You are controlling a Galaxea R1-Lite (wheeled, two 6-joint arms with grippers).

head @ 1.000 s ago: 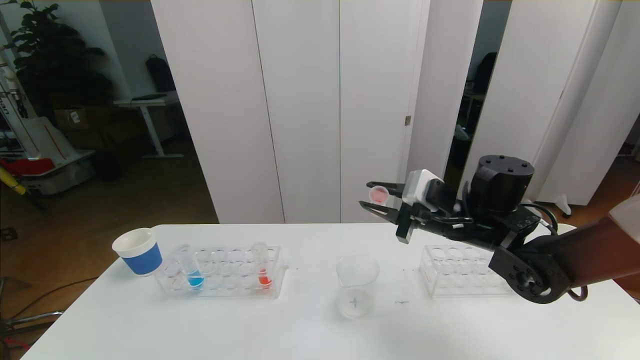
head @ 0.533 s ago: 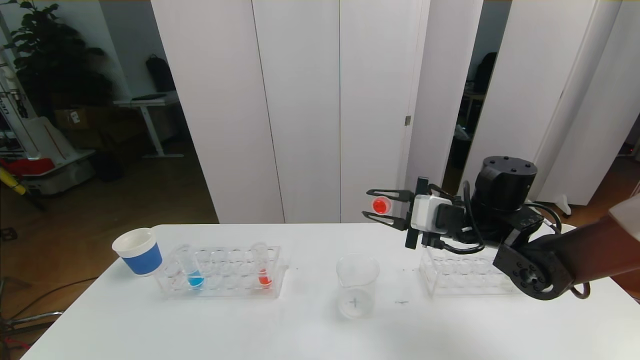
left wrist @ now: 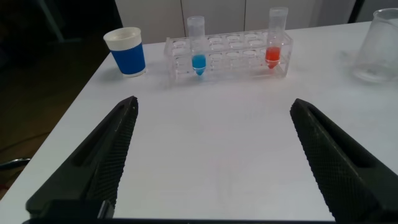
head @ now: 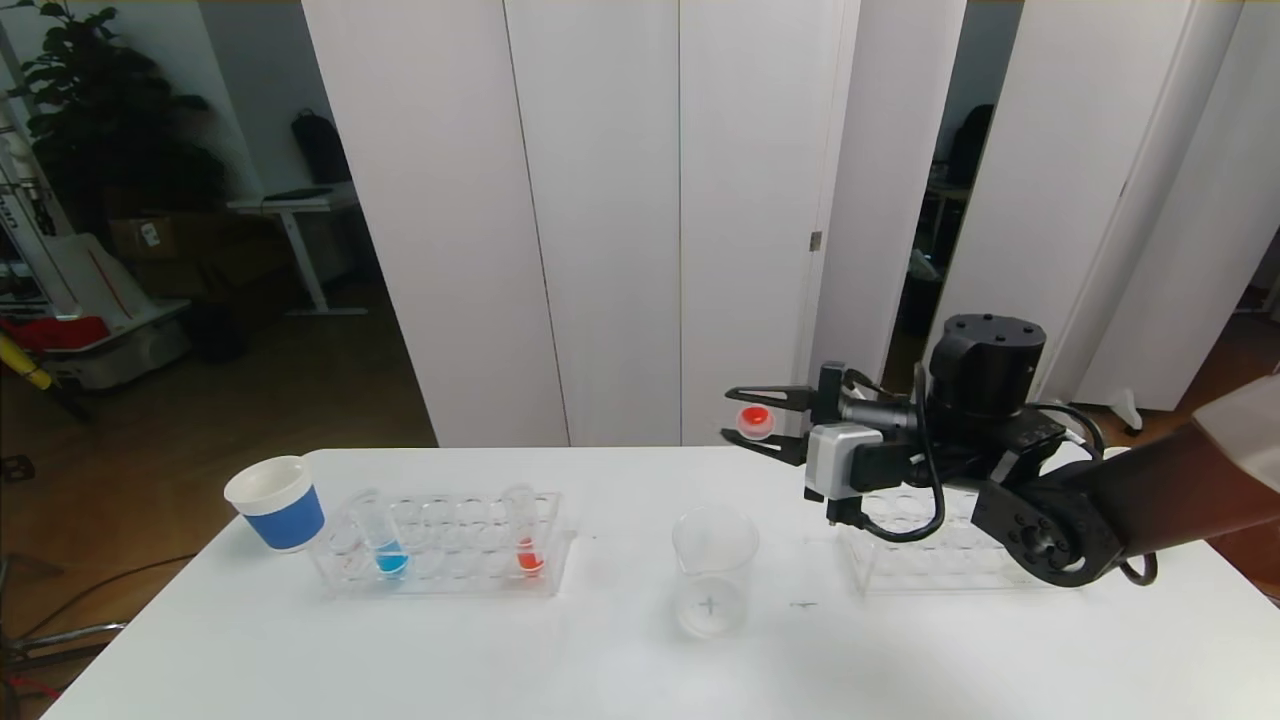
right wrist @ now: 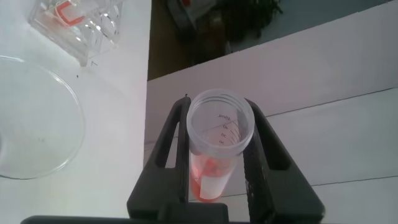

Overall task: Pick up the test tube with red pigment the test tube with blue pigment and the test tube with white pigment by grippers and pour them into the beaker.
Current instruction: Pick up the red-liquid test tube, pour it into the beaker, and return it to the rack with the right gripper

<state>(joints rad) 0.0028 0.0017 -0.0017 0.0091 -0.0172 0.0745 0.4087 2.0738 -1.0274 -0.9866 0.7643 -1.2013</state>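
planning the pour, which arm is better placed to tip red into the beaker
Right. The right gripper is shut on the red tube, raised just beyond the beaker. The left gripper is open and empty, low over the table.

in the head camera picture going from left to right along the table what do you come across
Paper cup → test tube with blue pigment → tube with orange-red liquid, both standing in the left rack → beaker → right gripper holding a red-tinged tube → right rack.
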